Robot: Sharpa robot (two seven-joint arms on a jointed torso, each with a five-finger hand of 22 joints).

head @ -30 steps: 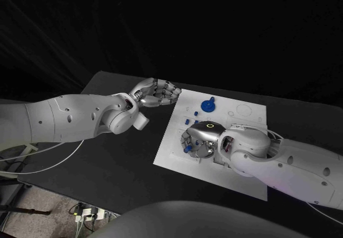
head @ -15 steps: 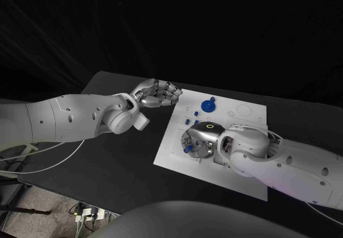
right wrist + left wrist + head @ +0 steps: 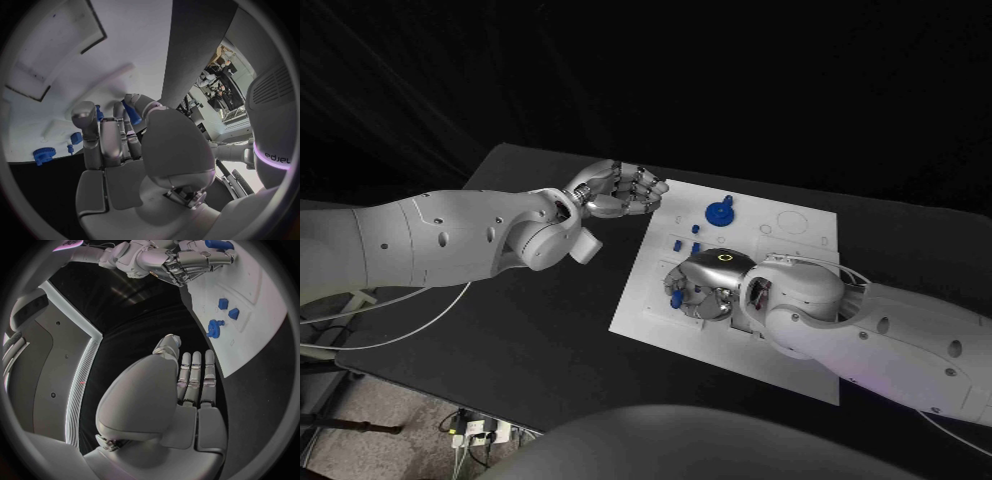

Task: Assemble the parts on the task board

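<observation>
Nearest the robot, the right hand (image 3: 704, 287) lies low over the near-left part of the white task board (image 3: 798, 372), its fingers curled downward toward the plate. In the right wrist view the same hand (image 3: 122, 150) pinches one slim blue peg (image 3: 130, 112) between the thumb and a finger, the peg's tip pointing at the board's surface; a second bit of blue (image 3: 99, 113) shows beside another fingertip, but whether it is held or merely lies behind cannot be told. In the head view one blue part (image 3: 676, 298) peeks out at the left side of these fingers. Just past the hand, two small blue blocks (image 3: 687, 245) stand side by side on the board, and one more small blue piece (image 3: 695, 231) sits a little farther on. Beyond them, toward the board's far edge, one blue gear (image 3: 720, 212) lies flat on the plate, with a small blue knob just beside it. The left wrist view counts the same group as two blocks (image 3: 223, 303) and one gear (image 3: 215, 329) on the white plate (image 3: 250, 340). Farthest out, the left hand (image 3: 620, 187) hangs above the black table (image 3: 516, 330) just off the board's far-left corner, apart from it, fingers curled in on nothing; the left wrist view shows its fingers (image 3: 195, 375) lying close together with no part among them.
</observation>
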